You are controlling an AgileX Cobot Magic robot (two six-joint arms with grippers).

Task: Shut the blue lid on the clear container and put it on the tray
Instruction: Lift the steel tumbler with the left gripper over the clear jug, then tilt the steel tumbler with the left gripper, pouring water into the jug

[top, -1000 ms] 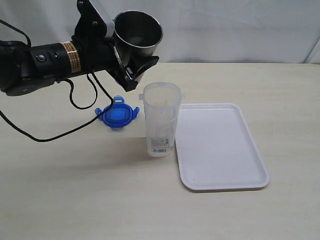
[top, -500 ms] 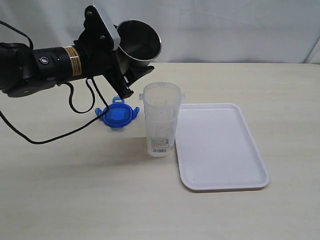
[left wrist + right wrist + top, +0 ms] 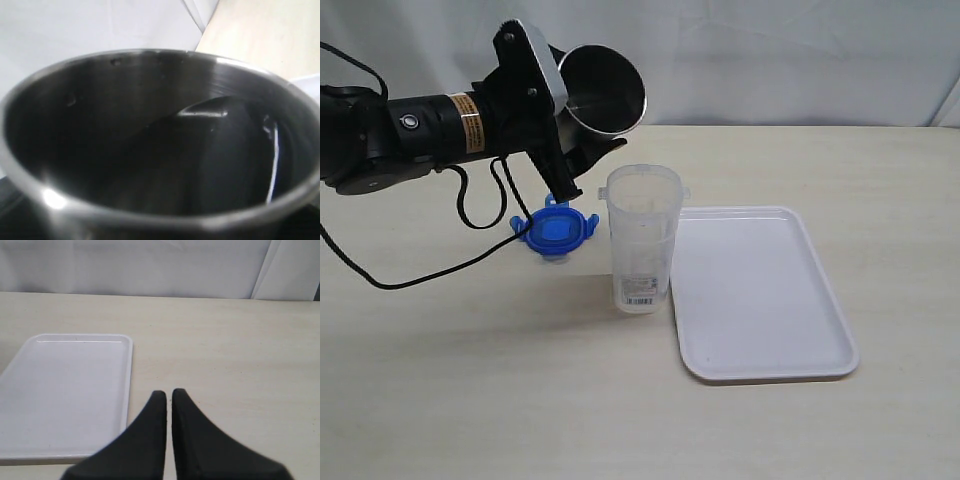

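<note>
The clear container (image 3: 642, 240) stands upright and uncovered on the table, against the left edge of the white tray (image 3: 760, 295). The blue lid (image 3: 557, 231) lies flat on the table to the container's left. Above the lid, my left gripper (image 3: 585, 128) holds a grey metal cup (image 3: 601, 88), which is tipped with its mouth toward the container's opening. In the left wrist view the cup's dark inside (image 3: 150, 150) fills the picture and hides the fingers. My right gripper (image 3: 169, 394) is shut and empty, well above the table beside the tray (image 3: 65, 390).
A black cable (image 3: 470, 210) hangs from the left arm and loops over the table near the lid. A white cloth backdrop (image 3: 770, 60) runs along the table's far edge. Bare tabletop (image 3: 520, 400) spreads in front of the container and tray.
The left wrist has rolled, tipping the metal cup further so that its mouth faces more toward the container. The lid, container, tray and right gripper have not moved.
</note>
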